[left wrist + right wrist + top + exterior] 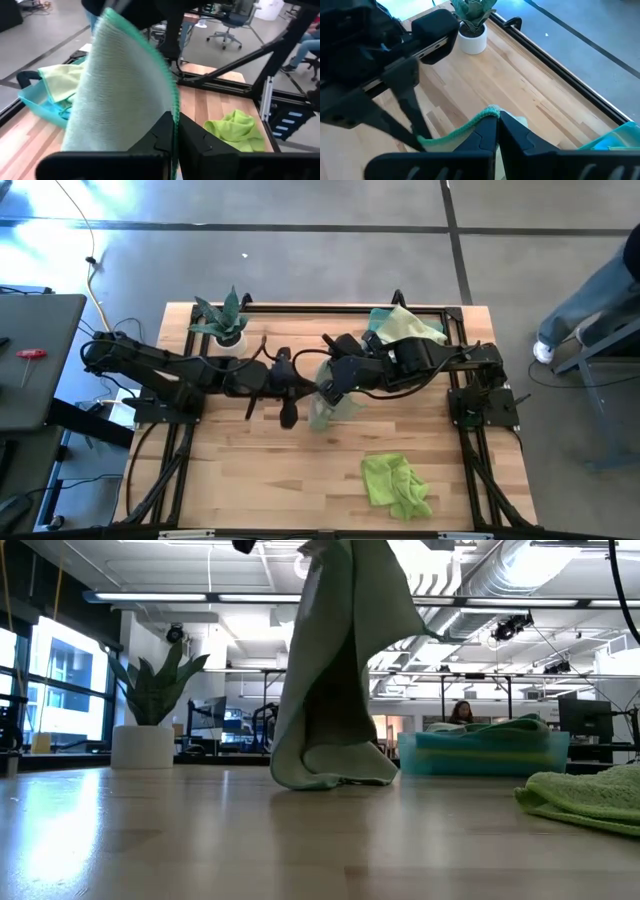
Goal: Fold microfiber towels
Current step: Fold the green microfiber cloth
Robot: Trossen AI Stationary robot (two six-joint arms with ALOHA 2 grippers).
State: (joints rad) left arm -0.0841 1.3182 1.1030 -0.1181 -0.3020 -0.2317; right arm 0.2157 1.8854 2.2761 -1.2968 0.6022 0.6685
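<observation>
A pale sage green microfiber towel with a darker green stitched edge hangs above the middle of the table, and its lower end rests on the wood. My right gripper is shut on the towel's top. My left gripper is shut on the towel's side edge and stands just left of the right gripper in the high view. A crumpled lime green towel lies near the table's front right. My left gripper pinches the towel's green stitched edge between its two fingers. It comes at the edge nearly level from the table's left, and the cloth spreads out ahead of the fingers. My right gripper pinches the stitched edge at the towel's top between its two fingers, slanting down from the table's right. The towel hangs slack below it, with the bottom fold bunched on the table.
A teal bin with more towels stands at the far right corner. A spiky plant in a white pot stands at the far left. Black frame rails run along the table's edges. Bare wood lies at the front left.
</observation>
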